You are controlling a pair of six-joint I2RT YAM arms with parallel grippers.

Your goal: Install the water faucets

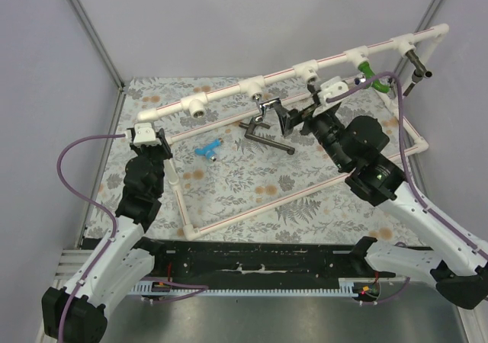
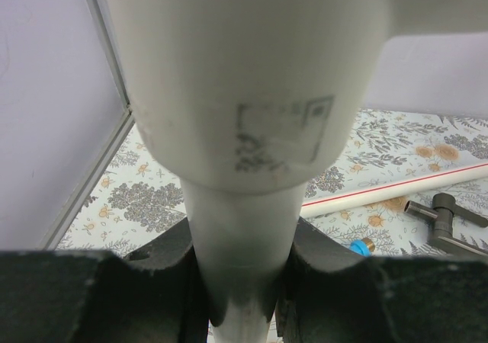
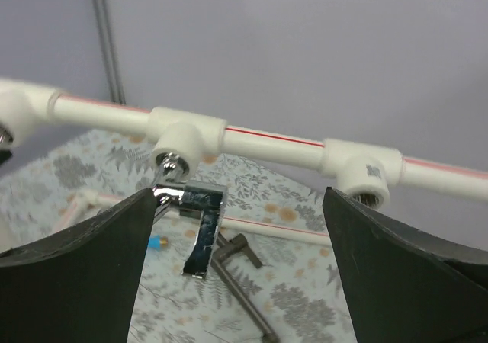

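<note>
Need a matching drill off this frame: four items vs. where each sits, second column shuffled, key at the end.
1 bright green plastic faucet
2 shiny silver metal faucet
3 light blue faucet
4 left gripper

A lying on floral mat
B shut on white pipe
C at tee fitting, facing open right gripper
D mounted in white fitting farther right

Pairs: 1-D, 2-C, 3-A, 4-B

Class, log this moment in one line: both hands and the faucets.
left hand: shut on white pipe | right hand: open, facing silver faucet in fitting | green faucet: mounted | blue faucet: on table
</note>
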